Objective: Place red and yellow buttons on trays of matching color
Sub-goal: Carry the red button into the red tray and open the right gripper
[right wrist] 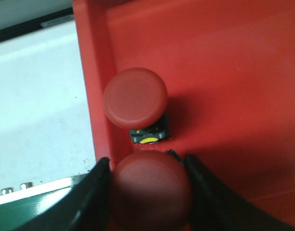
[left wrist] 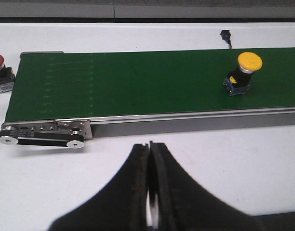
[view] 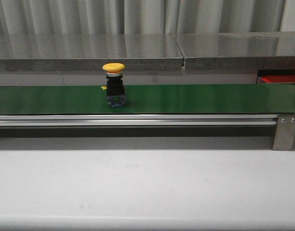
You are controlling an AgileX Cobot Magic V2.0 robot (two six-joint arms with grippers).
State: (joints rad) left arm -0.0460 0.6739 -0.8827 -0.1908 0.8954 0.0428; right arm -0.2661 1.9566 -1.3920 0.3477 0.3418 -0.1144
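Red button: clamped between the right gripper fingers, held over the red tray.
Second red button: already set in the tray, at twelve o'clock from the held one, close by.
Release: best made clear of that neighbour, low and level.
Yellow button: upright on the green belt.
Left gripper: fingers together, nothing held.
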